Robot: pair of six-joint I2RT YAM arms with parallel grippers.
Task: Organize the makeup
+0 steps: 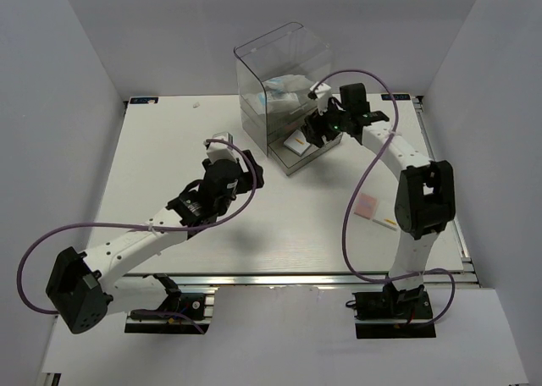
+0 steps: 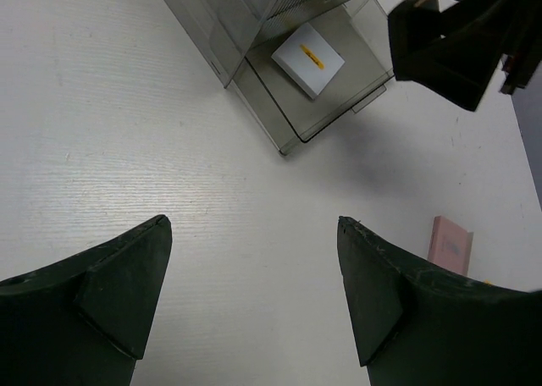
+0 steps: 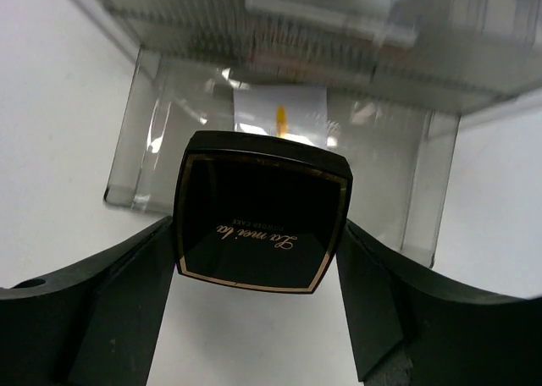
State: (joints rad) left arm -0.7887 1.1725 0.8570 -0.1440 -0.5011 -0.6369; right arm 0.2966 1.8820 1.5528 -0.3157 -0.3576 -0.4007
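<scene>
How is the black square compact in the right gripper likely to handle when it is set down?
The black compact looks rigid: its edges are straight where the right gripper clamps them. Its lid appears smooth, so it is probably slippery and might twist in the grip. Being flat and square, it should lie still in the drawer rather than roll.

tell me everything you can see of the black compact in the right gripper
The black compact is square with rounded corners, glossy, with a thin gold border and gold script lettering, upside down in the wrist view. Its face is toward the camera, its sides clamped by the fingers of the right gripper, by the open clear drawer.
</scene>
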